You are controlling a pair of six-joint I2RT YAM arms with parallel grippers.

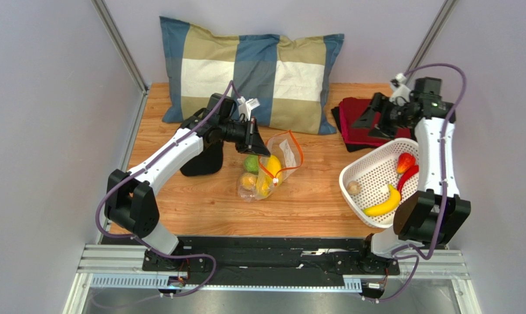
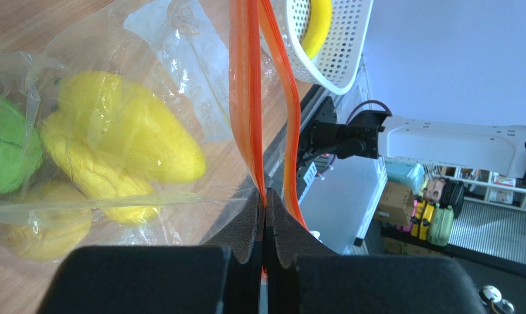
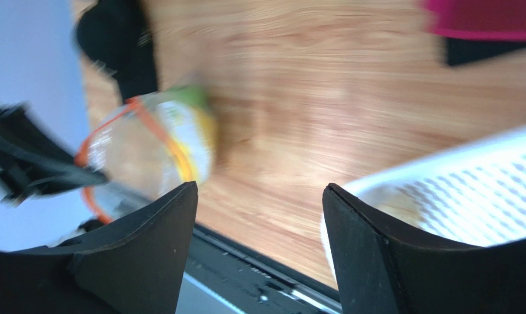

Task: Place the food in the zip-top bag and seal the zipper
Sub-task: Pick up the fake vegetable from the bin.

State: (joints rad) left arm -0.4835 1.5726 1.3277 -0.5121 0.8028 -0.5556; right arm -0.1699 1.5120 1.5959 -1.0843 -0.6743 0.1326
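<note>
The left tool (image 1: pixel 257 145) is clamped tight on the orange-red zipper (image 1: pixel 295 148) of the clear zip-top bag (image 1: pixel 276 167). The bag lies on the wooden table (image 1: pixel 311 206) to the left of the white perforated basket (image 1: pixel 352 196), well apart from it. From the wrist, the two pads (image 2: pixel 247 229) are seen pressed together on the strip, whose two orange edges part beyond the pinch. Inside the bag sit a green ball-like piece (image 1: pixel 251 163) and several yellow lemon-like pieces (image 1: pixel 270 173). In the basket lie a yellow banana (image 1: pixel 384 204) near its front rim, a red piece (image 1: pixel 406 163) toward its back, and a small beige round piece (image 1: pixel 354 188) at its left side. The right tool (image 1: pixel 369 119) hangs just behind the basket, its fingers spread apart with nothing between them. A folded red cloth (image 1: pixel 357 124) lies behind the basket. A blue-and-tan checked pillow (image 1: pixel 246 72) rests behind and to the left of it, against the back wall.
</note>
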